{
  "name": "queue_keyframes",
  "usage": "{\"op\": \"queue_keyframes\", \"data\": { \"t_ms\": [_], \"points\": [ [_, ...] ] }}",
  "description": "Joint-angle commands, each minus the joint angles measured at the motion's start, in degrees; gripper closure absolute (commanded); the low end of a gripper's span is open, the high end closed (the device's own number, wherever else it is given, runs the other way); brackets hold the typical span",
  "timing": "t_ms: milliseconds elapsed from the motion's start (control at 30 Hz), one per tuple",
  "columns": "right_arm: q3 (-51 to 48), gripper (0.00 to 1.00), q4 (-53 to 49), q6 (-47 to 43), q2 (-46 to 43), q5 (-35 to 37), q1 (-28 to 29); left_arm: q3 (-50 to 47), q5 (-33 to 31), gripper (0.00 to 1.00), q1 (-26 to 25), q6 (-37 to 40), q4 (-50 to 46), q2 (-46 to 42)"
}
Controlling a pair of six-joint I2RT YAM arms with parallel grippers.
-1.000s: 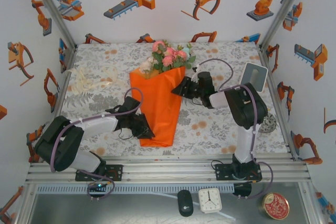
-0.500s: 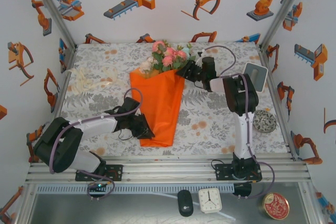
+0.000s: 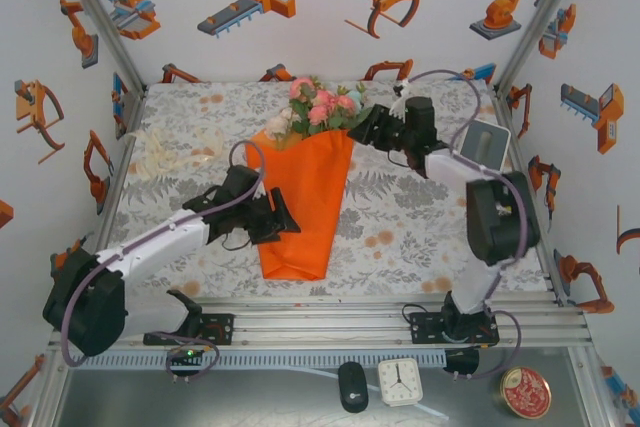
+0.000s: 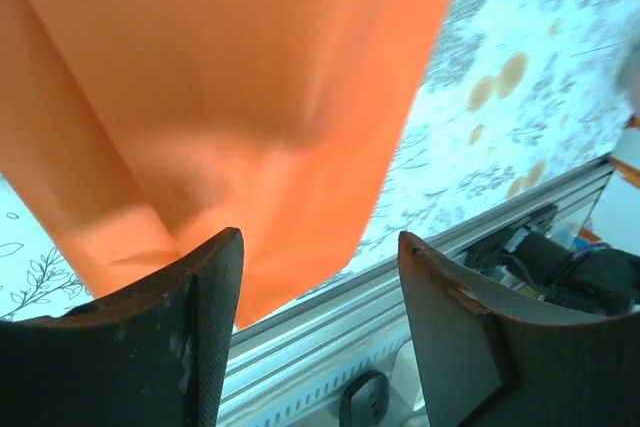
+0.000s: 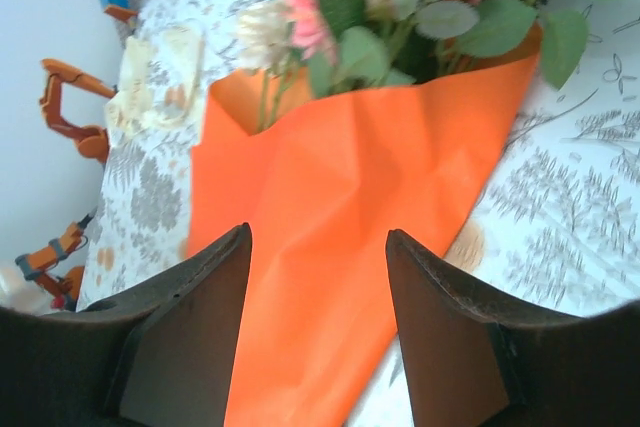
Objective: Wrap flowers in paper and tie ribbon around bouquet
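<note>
The bouquet lies in the middle of the table as a bright orange paper [image 3: 303, 202] cone, narrow end toward me. Pink and white flowers [image 3: 318, 107] with green leaves stick out of its far end. My left gripper [image 3: 283, 219] is at the cone's left edge, low down. Its jaws stand open in the left wrist view [image 4: 320, 252], with nothing between them and the paper [image 4: 230, 87] just beyond. My right gripper [image 3: 364, 128] hovers at the cone's upper right corner beside the blooms. It is open [image 5: 318, 242], looking down on paper [image 5: 340, 237] and flowers [image 5: 400, 7]. The cream ribbon [image 3: 170, 152] lies heaped at the far left.
A white flat panel [image 3: 487, 144] stands at the right by the right arm. The metal rail [image 3: 320, 322] runs along the near edge. Beyond it sit a black mouse [image 3: 352, 387], a small clock [image 3: 400, 382] and a round red tin [image 3: 525, 392].
My left gripper has opened and slid up the cone's left side. The right gripper drew back up and to the right, past the cone's top corner. The cone shifted slightly.
</note>
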Motion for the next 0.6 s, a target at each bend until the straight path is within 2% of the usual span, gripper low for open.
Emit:
{"op": "queue_keyframes", "data": {
  "t_ms": [0, 133, 267, 367, 467, 567],
  "points": [
    [-9.6, 0.47, -5.7, -3.0, -10.2, 5.0, 3.7, 3.5, -6.0, 0.36, 2.2, 4.1, -8.3, -2.5],
    [-16.4, 0.47, -12.7, -2.2, -20.5, 10.7, 10.0, 4.9, -6.3, 0.33, 8.1, 4.2, -9.6, -3.2],
    [-19.9, 0.47, -18.8, -1.0, -25.5, 19.6, 20.5, 5.8, -6.5, 0.32, 12.1, 6.0, -7.9, -1.6],
    [-21.7, 0.47, -19.0, 2.3, -25.1, 24.8, 28.9, 7.7, -7.8, 0.31, 13.4, 8.5, -8.8, 1.9],
    [-20.9, 0.47, -20.1, 2.3, -20.8, 30.3, 37.5, 8.0, -9.8, 0.31, 14.7, 10.2, -9.3, 4.7],
    [-18.9, 0.47, -21.1, 3.2, -15.8, 32.2, 41.7, 6.7, -11.3, 0.31, 16.0, 11.1, -7.8, 5.8]
  ]
}}
